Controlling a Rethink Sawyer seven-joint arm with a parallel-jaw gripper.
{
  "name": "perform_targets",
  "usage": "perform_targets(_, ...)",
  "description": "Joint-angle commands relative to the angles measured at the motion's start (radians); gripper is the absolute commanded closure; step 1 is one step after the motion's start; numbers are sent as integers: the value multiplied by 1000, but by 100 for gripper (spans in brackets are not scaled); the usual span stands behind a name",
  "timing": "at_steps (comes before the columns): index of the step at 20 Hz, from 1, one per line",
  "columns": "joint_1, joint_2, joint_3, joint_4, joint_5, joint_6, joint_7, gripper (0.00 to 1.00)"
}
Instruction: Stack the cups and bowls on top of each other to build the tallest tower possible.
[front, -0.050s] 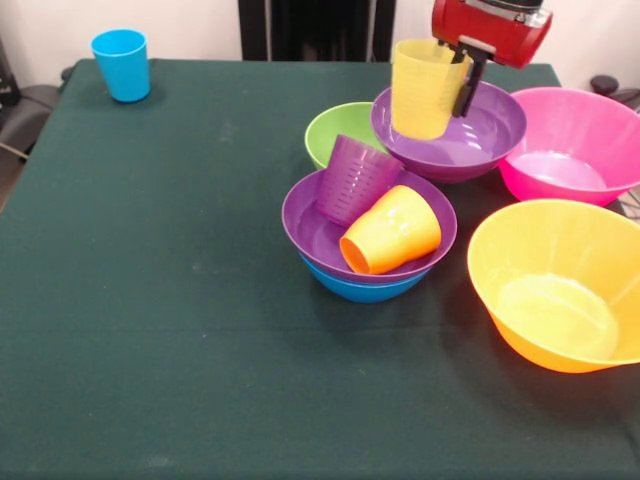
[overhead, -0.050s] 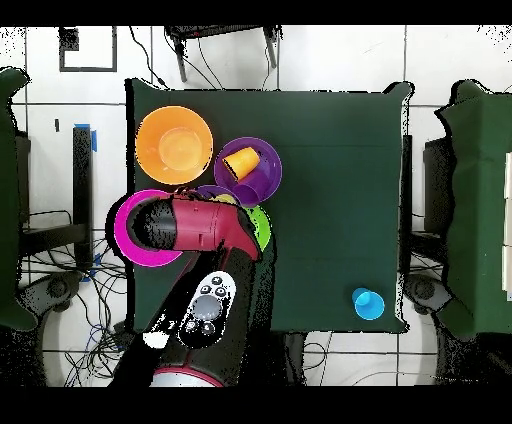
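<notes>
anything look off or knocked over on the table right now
Yes. The orange cup lies tipped on its side in the purple bowl nested on the blue bowl, its base facing the camera, with the purple cup leaning beside it. The blue cup stands alone at the far corner. Nothing looks spilled or broken.

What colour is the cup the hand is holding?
Yellow: the cup in the hand shows best in the front view.
</notes>
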Motion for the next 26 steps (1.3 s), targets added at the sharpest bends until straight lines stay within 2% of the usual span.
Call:
perform_targets(1, 10, 26, 70, -20, 21, 48, 142, 100)
perform_targets(7, 30, 55, 28, -41, 3, 56, 151, 100)
perform_targets(13, 49, 110, -7, -95, 14, 62, 174, 100)
perform_targets(26, 71, 138, -48, -130, 23, 108, 168, 100)
